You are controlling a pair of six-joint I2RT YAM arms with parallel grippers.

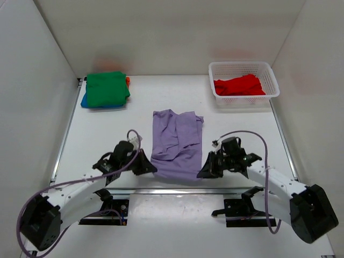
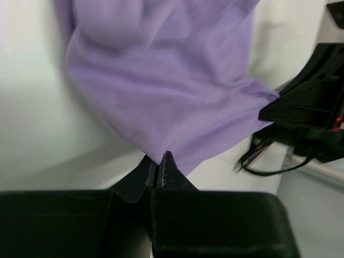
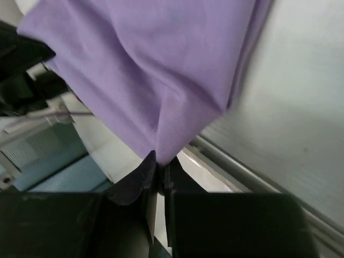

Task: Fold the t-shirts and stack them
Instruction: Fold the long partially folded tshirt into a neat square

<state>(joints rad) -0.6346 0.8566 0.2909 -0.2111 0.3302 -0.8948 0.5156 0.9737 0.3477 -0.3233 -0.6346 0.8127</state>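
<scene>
The top camera hangs above and behind the arm bases (image 1: 244, 207), looking down and forward across the whole white table (image 1: 242, 134) from well back. One wrist camera sits right behind the left gripper (image 2: 159, 163), the other behind the right gripper (image 3: 159, 161), each peering along its fingers at very close range. All three share the near hem of the soft lavender purple cotton t-shirt (image 1: 176, 145). The left wrist view also catches the right gripper at its right edge.
</scene>
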